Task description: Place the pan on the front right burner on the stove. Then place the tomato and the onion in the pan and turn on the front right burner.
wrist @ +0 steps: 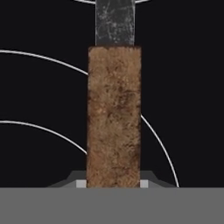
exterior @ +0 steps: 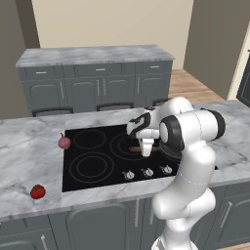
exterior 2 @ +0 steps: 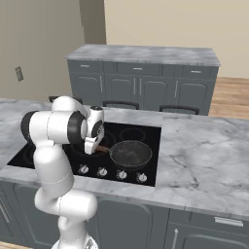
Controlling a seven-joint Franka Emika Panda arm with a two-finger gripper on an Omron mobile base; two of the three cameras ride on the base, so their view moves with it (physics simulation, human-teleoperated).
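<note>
My gripper [wrist: 113, 183] is shut on the brown wooden handle [wrist: 113, 122] of the pan [exterior 2: 130, 153]. The dark round pan lies over the front right part of the black glass stove [exterior: 73, 183], and the front right burner is hidden under it. In the left base view my gripper [exterior: 146, 149] points down at the handle, and the arm covers most of the pan. The pinkish onion [exterior: 64, 142] sits at the stove's left edge. Further forward on the left counter lies the red tomato [exterior: 38, 191].
A row of silver knobs [exterior 2: 112, 172] lines the stove's front edge, just in front of the pan. Marble counter [exterior 2: 204, 155] stretches to the right of the stove. Chair backs [exterior: 114, 106] stand behind the counter, with grey cabinets beyond.
</note>
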